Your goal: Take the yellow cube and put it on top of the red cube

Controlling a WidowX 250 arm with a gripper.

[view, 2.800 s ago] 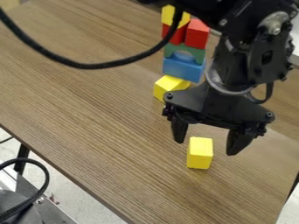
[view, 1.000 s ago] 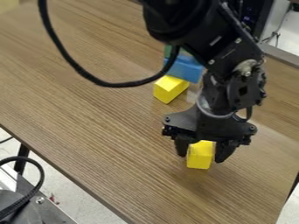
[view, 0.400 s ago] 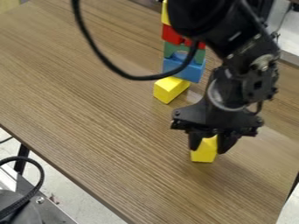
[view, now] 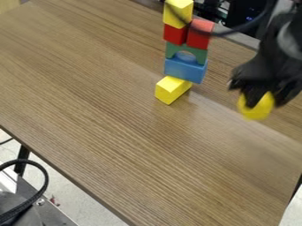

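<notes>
Yellow cube (view: 262, 110) in my pincer (view: 266, 101), red cube (view: 199, 36) on the stack.
I have the yellow cube at three o'clock in the view, bright and plain, its outline too blurred for me to tell its tilt. The red cube sits at one o'clock, upright on the green arch's (view: 198, 54) right side, its paler top face and darker front showing; from my yellow cube it lies toward eleven.
</notes>
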